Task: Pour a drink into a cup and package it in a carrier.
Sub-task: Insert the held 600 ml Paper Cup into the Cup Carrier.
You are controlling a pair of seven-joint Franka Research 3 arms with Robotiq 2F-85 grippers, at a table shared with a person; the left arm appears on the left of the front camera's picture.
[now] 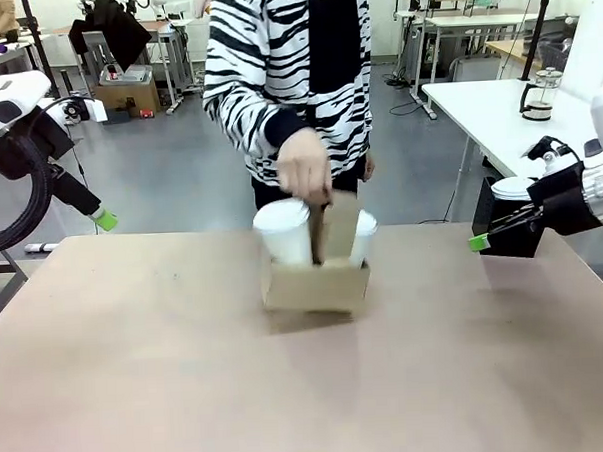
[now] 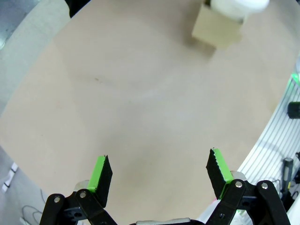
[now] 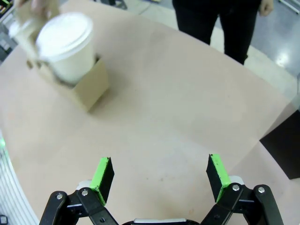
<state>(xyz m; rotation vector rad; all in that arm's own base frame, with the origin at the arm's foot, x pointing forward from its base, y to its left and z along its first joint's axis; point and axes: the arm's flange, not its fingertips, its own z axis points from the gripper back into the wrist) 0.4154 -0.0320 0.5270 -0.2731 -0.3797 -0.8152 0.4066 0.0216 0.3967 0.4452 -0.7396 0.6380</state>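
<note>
The carrier [image 1: 315, 282] is sitting near the middle of the surface [image 1: 168, 372], toward its far edge, with two white lidded cups standing in it. The cup [image 1: 283, 232] on the picture's left side is rising well above the cardboard wall, and a second lidded cup [image 1: 363, 235] is standing on the other side of the upright centre tab. A person in a black-and-white striped top is standing at the far side, and the person's hand [image 1: 304, 166] is gripping the top of the carrier's handle tab, between the two cups.

The left end effector [image 2: 159, 176] is hanging above bare tabletop with its green-padded fingers standing wide apart and nothing between them; the carrier [image 2: 219, 29] is lying well away from it, at the top of its wrist view. The right end effector [image 3: 160, 176] is likewise hovering over the surface with its fingers spread wide and holding nothing; in its wrist view the carrier [image 3: 83, 86] and the cup [image 3: 68, 47] are showing at the upper left, well apart from the fingers.

In the front view a black box [image 1: 512, 232] is standing on the far right corner of the surface, just behind the right arm
</note>
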